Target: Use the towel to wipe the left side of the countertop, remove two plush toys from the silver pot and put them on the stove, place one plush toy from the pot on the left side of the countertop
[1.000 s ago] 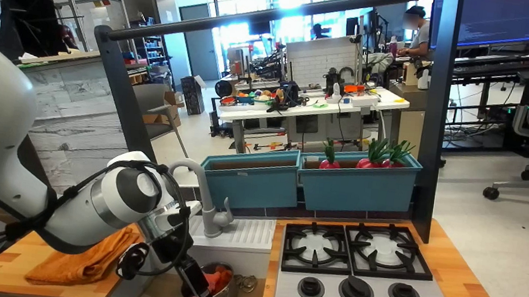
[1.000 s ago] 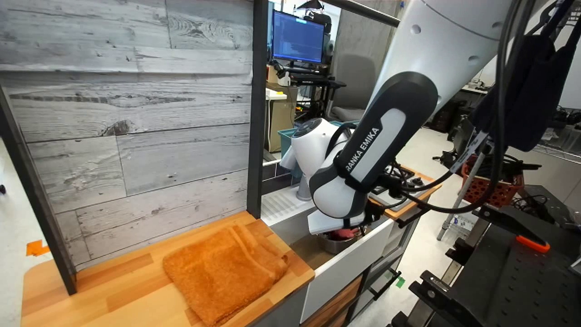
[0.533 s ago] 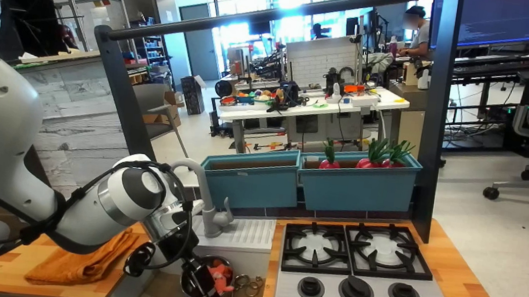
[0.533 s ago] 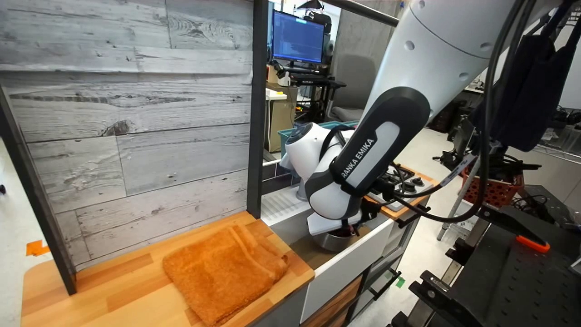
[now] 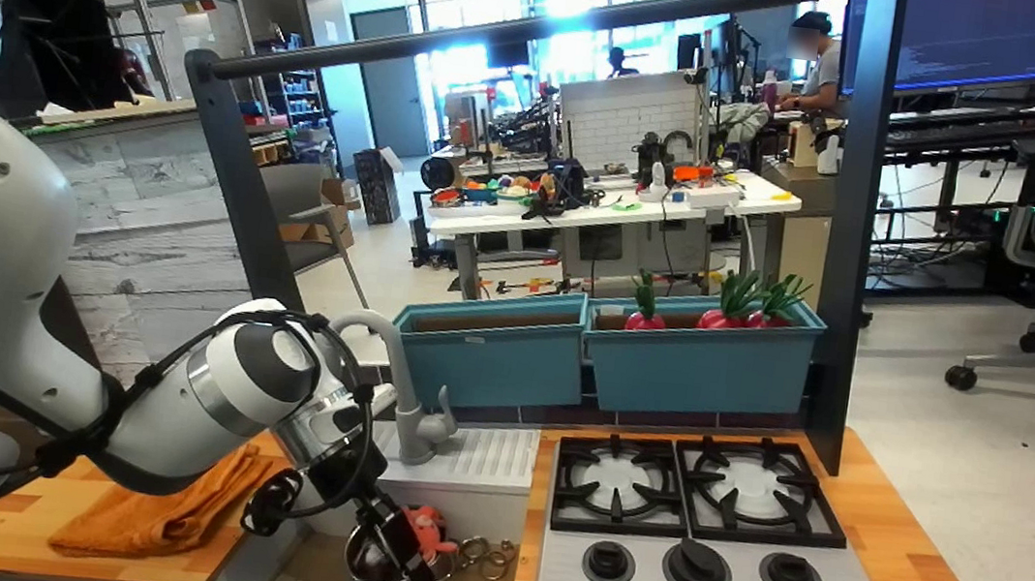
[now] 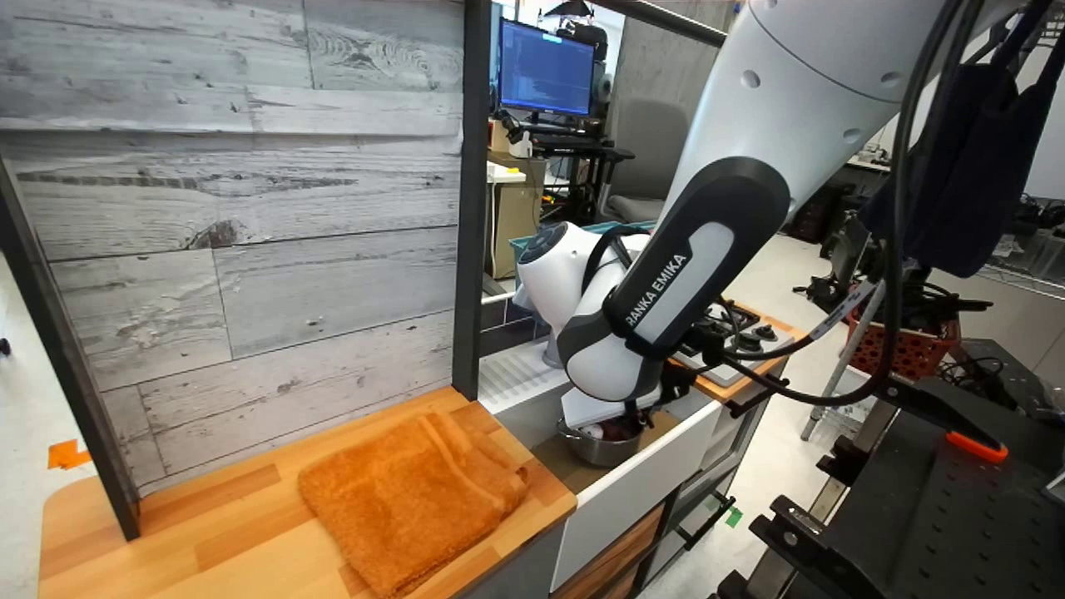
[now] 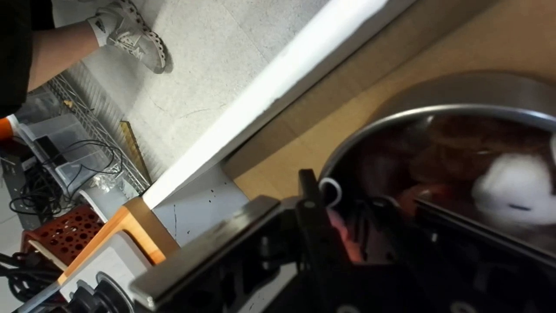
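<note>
The pot [image 6: 599, 452] has slid towards the towel [image 6: 408, 497], red toy [image 5: 428, 527] at its rim! Fingers [image 5: 403, 548] parted or gripping? Can't tell; stove [image 5: 746, 554] likely next.

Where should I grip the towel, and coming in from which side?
I'd pinch the towel by the middle of its edge facing the sink, coming down from the sink side with the jaws across that edge. In an exterior view, its folds bunch into a ridge there; the rest lies flatter on the countertop, so likely gives less to pinch.
</note>
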Robot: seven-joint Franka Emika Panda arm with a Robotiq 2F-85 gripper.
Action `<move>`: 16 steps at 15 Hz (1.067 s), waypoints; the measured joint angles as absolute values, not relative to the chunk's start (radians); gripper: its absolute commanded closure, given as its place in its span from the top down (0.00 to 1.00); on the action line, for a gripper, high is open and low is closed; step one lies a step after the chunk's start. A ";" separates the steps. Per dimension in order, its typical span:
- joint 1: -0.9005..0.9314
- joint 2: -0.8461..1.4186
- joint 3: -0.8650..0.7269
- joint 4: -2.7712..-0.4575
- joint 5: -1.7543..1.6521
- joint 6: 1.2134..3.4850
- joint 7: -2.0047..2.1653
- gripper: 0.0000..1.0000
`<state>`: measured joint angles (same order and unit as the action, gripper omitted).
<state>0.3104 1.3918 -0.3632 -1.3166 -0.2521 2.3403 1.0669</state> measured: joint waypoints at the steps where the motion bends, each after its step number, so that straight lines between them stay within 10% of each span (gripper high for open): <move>1: 0.318 1.386 -0.369 -1.326 -0.252 2.341 1.067 0.03; 9: 0.354 1.310 -0.392 -1.460 -0.253 2.444 1.069 0.03; 10: 0.351 1.311 -0.392 -1.460 -0.253 2.443 1.071 0.36; 13: 0.341 1.326 -0.392 -1.444 -0.251 2.413 1.075 0.50; 14: 0.338 1.335 -0.392 -1.439 -0.251 2.401 1.076 0.33; 16: 0.337 1.344 -0.390 -1.437 -0.251 2.386 1.076 0.48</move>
<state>0.3371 1.3441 -0.3903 -1.4373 -0.2512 2.3858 1.0758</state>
